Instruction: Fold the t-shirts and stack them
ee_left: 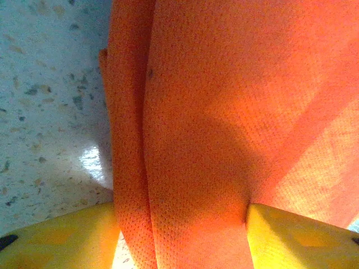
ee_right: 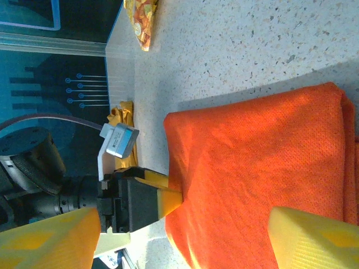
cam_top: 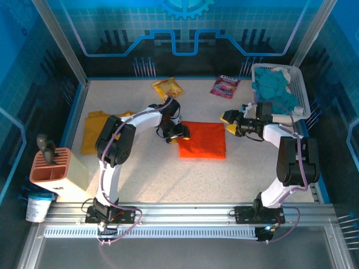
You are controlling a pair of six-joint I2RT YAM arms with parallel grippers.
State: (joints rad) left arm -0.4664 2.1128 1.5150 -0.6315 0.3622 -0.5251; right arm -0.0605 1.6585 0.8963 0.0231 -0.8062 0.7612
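Orange t-shirt edge between left pincer's closing jaws, tips buried in cloth; right pincer spread open.

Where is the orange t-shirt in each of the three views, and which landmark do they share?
Top external: orange t-shirt, folded, near the picture's centre.
Left wrist: middle and right, running down between the jaws.
Right wrist: centre to right edge.
Shared landmark: the left gripper at the shirt's edge.
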